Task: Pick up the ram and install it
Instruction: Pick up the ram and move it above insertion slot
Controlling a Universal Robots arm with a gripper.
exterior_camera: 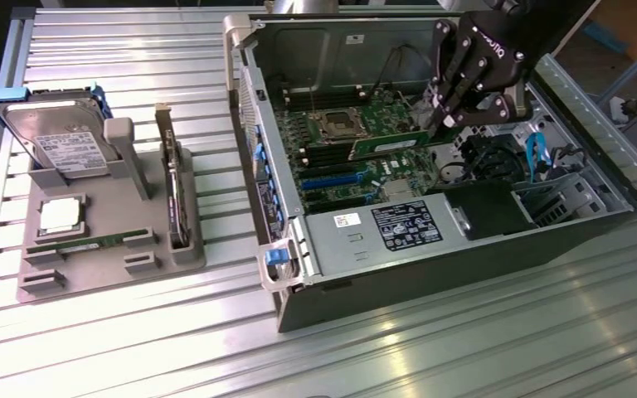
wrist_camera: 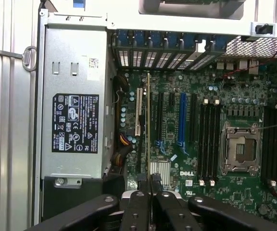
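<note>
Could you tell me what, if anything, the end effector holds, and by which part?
The end effector grips the ram by one end, its length jutting out above the motherboard.

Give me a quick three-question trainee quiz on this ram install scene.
1. Fill in: the ram is held over the green ____ inside the open computer case.
2. True or false: the end effector is shut on the ram.
3. The hard drive is: A) in the end effector; B) standing in the grey fixture; C) mounted in the computer case.
Key: 1 motherboard; 2 true; 3 B.
</note>
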